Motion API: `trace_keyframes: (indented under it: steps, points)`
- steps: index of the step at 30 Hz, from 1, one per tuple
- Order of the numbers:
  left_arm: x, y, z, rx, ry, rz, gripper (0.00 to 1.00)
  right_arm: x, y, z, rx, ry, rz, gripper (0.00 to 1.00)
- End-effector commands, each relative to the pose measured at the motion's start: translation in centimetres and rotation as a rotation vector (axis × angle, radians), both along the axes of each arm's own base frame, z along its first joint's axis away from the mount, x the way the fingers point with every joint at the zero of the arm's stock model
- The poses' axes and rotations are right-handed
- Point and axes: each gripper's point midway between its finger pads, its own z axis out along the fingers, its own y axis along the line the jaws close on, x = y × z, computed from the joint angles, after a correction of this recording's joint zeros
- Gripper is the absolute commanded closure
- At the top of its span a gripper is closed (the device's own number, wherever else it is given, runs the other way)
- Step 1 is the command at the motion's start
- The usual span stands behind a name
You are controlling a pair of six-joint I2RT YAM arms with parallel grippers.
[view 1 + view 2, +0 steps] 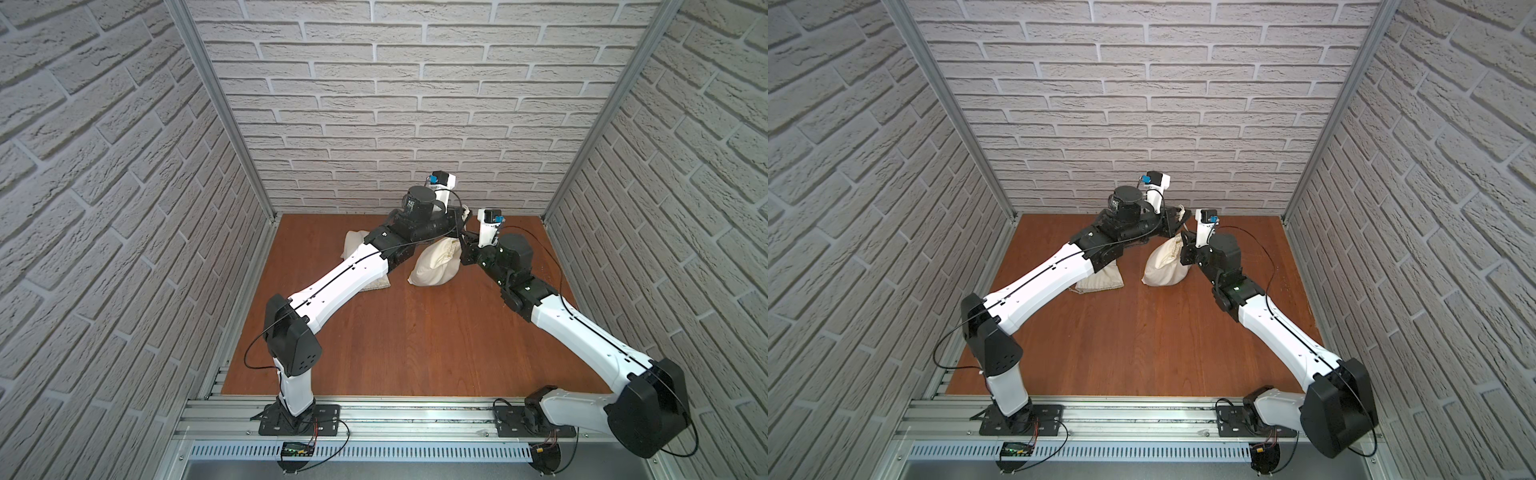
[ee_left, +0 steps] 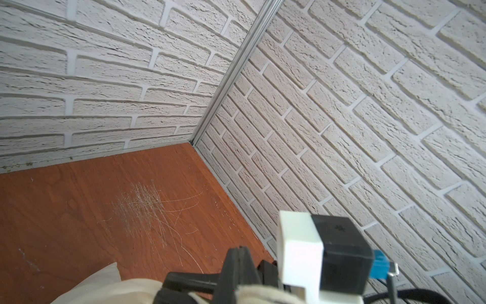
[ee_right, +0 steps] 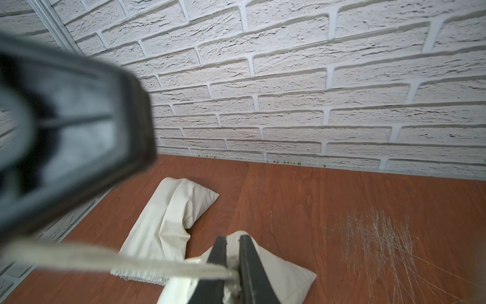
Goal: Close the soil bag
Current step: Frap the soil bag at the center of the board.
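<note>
Stretching the cord [image 3: 147,264] taut, left hand [image 2: 239,252] and right hand [image 3: 232,240] each clamped it, evidently so that pulling apart would cinch the bag [image 1: 434,266].

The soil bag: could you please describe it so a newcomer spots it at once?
On the wooden table, look near the back brick wall, about midway across. The soil bag is the plump cream sack, drawstring pinched by the right gripper; the other cream bag lies flat under the left arm.
</note>
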Motion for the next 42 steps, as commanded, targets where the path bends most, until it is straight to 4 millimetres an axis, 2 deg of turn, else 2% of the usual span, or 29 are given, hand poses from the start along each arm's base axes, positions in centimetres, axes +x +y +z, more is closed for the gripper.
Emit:
trace_keyframes:
  steps: [1,3,5,8,11,18,21,25,29,33,37,40,42]
  points:
    - [-2.9,2.0,9.3,-0.179,-0.171,-0.013,1.0,2.1,-1.5,-10.0,-0.152,0.207,-0.096,0.87]
    - [-3.7,3.1,11.7,-0.199,-0.22,-0.002,1.0,2.5,-1.9,-14.1,-0.177,0.287,-0.109,0.87]
    - [-4.6,4.5,14.2,-0.207,-0.273,0.019,1.0,2.6,-2.1,-16.8,-0.176,0.34,-0.113,0.86]
    - [-5.2,7.2,17.8,-0.232,-0.337,0.053,1.0,3.0,-2.0,-18.6,-0.191,0.388,-0.103,0.83]
    - [-5.0,10.0,20.0,-0.257,-0.375,0.106,1.0,3.9,-2.2,-19.0,-0.223,0.411,-0.107,0.81]
    - [-6.0,16.0,22.9,-0.28,-0.453,0.226,1.0,5.6,-2.4,-18.8,-0.242,0.437,-0.102,0.79]
    - [-6.5,18.4,23.5,-0.288,-0.475,0.282,1.0,6.2,-2.3,-18.6,-0.252,0.445,-0.079,0.79]
    - [-6.6,20.5,22.7,-0.277,-0.468,0.337,1.0,7.0,-2.0,-17.0,-0.251,0.433,-0.017,0.79]
    - [-6.2,20.4,20.6,-0.249,-0.432,0.338,1.0,8.0,-2.3,-14.9,-0.238,0.412,0.006,0.79]
    - [-5.2,18.9,18.3,-0.232,-0.379,0.305,1.0,8.0,-1.7,-13.6,-0.226,0.395,0.055,0.78]
    - [-3.9,16.1,16.0,-0.196,-0.331,0.257,1.0,6.7,-0.8,-12.8,-0.206,0.404,0.121,0.76]
    - [-2.6,12.8,13.7,-0.161,-0.281,0.196,1.0,5.1,-0.2,-11.2,-0.169,0.377,0.168,0.71]
    - [-2.4,10.9,12.9,-0.149,-0.26,0.158,1.0,4.1,0.0,-10.3,-0.166,0.361,0.185,0.67]
